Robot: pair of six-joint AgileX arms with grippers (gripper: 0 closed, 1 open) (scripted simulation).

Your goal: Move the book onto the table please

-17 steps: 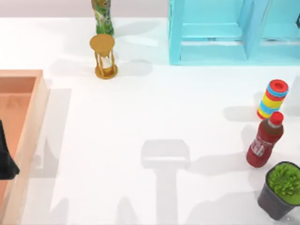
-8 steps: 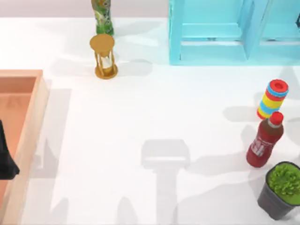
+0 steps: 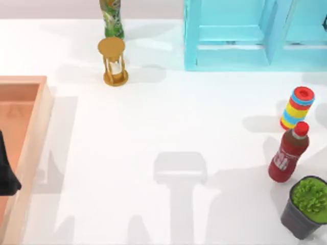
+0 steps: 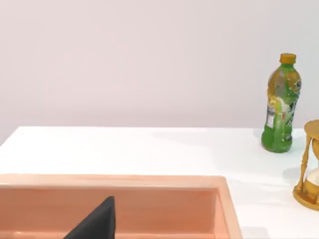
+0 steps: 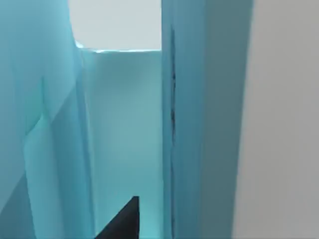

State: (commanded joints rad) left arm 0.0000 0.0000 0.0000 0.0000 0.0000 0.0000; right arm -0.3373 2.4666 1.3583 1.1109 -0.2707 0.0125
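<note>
At the table's (image 3: 153, 127) one o'clock corner stands the turquoise shelf unit (image 3: 240, 35); the right gripper (image 5: 122, 221) sits close against its panels, grip state unreadable. I cannot make out the book. Risk: scraping the shelf wall, or toppling the red bottle (image 3: 288, 153) when withdrawing.

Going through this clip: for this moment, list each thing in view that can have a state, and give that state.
Hourglass: upright on the table.
Green bottle: upright, capped.
Red bottle: standing upright, red cap on.
Ring stack: stacked, upright.
Potted plant: upright.
Wooden tray: left claw over it.
Turquoise shelf unit: standing; right wrist view is close against its panels.
</note>
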